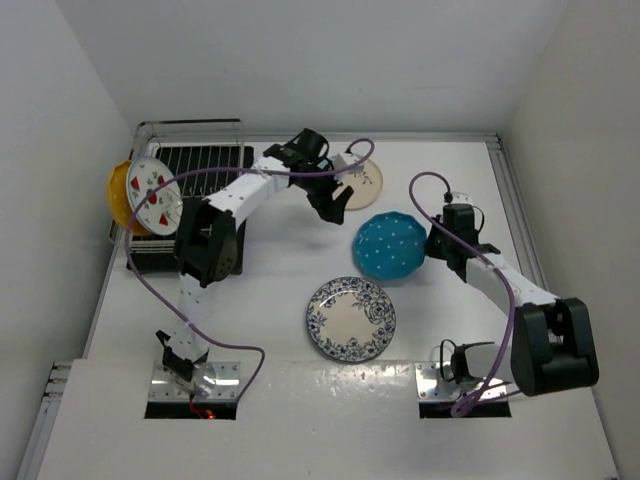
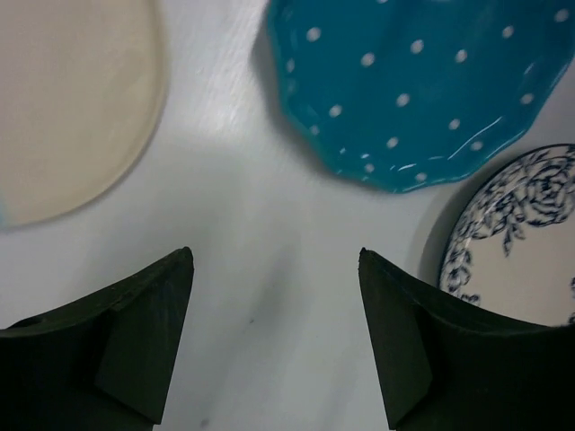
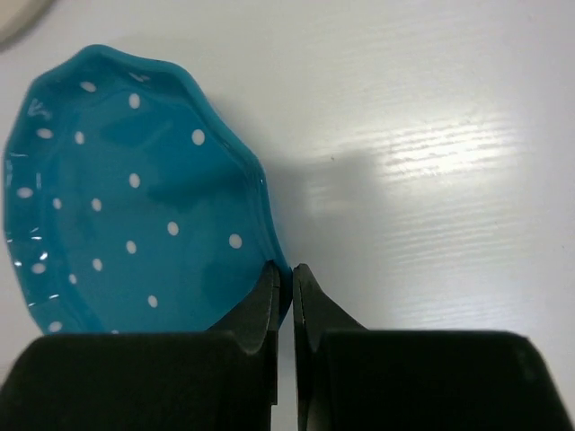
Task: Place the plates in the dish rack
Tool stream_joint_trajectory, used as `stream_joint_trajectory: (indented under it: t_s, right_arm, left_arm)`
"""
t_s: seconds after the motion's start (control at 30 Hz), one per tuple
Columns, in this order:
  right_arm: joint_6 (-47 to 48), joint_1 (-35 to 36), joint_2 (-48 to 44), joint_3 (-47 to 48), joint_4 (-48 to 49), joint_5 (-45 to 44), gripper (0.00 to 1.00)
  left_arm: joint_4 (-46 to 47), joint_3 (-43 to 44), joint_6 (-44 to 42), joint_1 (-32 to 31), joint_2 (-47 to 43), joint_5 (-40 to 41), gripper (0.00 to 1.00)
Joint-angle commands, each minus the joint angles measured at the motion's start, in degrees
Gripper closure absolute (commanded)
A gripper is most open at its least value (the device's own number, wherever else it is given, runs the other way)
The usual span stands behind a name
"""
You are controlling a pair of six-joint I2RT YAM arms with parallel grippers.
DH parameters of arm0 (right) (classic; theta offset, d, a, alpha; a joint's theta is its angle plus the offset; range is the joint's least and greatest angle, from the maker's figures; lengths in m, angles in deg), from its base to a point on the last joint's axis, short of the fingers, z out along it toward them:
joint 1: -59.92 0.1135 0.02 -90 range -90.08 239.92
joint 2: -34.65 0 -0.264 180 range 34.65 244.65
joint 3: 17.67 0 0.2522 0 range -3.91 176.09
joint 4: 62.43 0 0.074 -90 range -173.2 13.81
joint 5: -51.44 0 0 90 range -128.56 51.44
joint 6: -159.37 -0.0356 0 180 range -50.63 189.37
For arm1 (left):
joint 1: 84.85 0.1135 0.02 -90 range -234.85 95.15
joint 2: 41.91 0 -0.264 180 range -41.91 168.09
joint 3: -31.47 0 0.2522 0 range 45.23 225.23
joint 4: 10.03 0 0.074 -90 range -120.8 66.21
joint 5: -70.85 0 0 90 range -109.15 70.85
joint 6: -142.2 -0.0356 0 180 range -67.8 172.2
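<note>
The right hand point(image 3: 285, 269) is clenched on the near rim of the teal plate point(image 3: 135, 197), with the scalloped edge pinched between its two fingertips. The rest of that plate spreads ahead and to this hand's left. Bare table point(image 3: 431, 180) lies open ahead and to its right. The right arm comes in from its base with the elbow bent and the forearm low over the table.

The left hand point(image 2: 274, 260) is released, its jaws wide apart over bare table and touching nothing. The cream plate point(image 2: 72, 99) lies ahead to its left and the teal plate's edge ahead to its right. The blue floral plate point(image 2: 521, 242) is just beyond its right finger. A strip of open table runs straight ahead between the plates. The left arm is stretched far out with the wrist angled down. Well behind this hand, the dish rack point(image 1: 210, 160) carries the strawberry plate point(image 1: 153, 195) and the yellow plate point(image 1: 118, 195), standing on edge side by side at one end.
</note>
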Motion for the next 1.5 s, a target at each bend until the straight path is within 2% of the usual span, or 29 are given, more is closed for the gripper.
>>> stream_joint_trajectory:
  t_s: [0.0, 0.3, 0.43, 0.53, 0.6, 0.63, 0.7, 0.73, 0.77, 0.83, 1.03, 1.07, 1.1, 1.2, 1.3, 1.47]
  right_arm:
    - [3.14, 2.08, -4.73, -2.02, 12.64, 3.5, 1.0]
    - [4.9, 5.77, -7.54, -5.97, 20.3, 9.66, 1.0]
    - [4.55, 6.57, -8.16, -6.86, 23.81, 11.42, 1.0]
    - [4.46, 6.83, -8.86, -7.73, 25.83, 13.35, 1.0]
    - [4.64, 6.74, -8.86, -8.26, 26.63, 14.14, 1.0]
    - [4.38, 6.74, -8.95, -8.35, 26.64, 14.32, 1.0]
    - [4.11, 6.75, -8.95, -8.53, 27.25, 14.41, 1.0]
    - [3.94, 7.61, -8.52, -8.53, 27.43, 14.15, 1.0]
    - [3.5, 6.84, -8.25, -8.79, 28.21, 13.88, 1.0]
    - [3.23, 6.74, -8.07, -8.88, 28.48, 13.27, 1.0]
    - [2.44, 6.74, -7.1, -8.44, 28.4, 9.76, 1.0]
    - [2.35, 6.83, -7.19, -8.09, 27.7, 9.4, 0.97]
    - [2.53, 6.74, -7.28, -7.74, 26.47, 8.96, 0.9]
    - [2.96, 6.39, -6.84, -5.55, 22.18, 8.17, 0.63]
    - [3.58, 6.3, -6.23, -3.7, 18.13, 8.43, 0.44]
    - [2.01, 6.3, -5.26, -2.29, 16.18, 8.52, 0.36]
  left_arm:
    - [0.52, 3.88, 3.77, -2.02, 3.5, -10.51, 0.21]
    - [3.95, 4.07, 5.7, -3.7, 10.36, -11.13, 0.17]
    - [6.58, 4.07, 6.76, -3.7, 13.08, -6.49, 0.17]
    - [6.58, 4.07, 6.76, -3.7, 14.24, -5.86, 0.17]
    - [6.58, 4.07, 6.76, -3.7, 15.72, -7.26, 0.23]
    - [6.58, 4.07, 6.76, -3.18, 15.73, -8.92, 0.37]
    - [6.58, 3.46, 7.28, -3.17, 15.73, -10.86, 0.55]
    - [6.58, 3.45, 7.28, -3.17, 15.73, -12.78, 0.76]
    - [6.58, 2.93, 7.28, -3.17, 15.73, -13.41, 0.86]
    - [6.58, 2.92, 8.07, -1.95, 14.95, -14.11, 1.0]
    - [6.58, 4.76, 12.28, 3.06, 10.47, -15.53, 1.0]
    - [6.58, 4.77, 12.82, 3.68, 8.28, -15.53, 1.0]
    - [6.58, 4.77, 13.43, 4.21, 7.04, -15.53, 1.0]
    - [6.58, 5.3, 14.05, 5.88, 1.34, -14.04, 1.0]
    - [6.58, 4.25, 16.51, 7.46, -2.8, -8.25, 1.0]
    - [6.58, 4.24, 18.71, 10.36, -10.36, -3.49, 1.0]
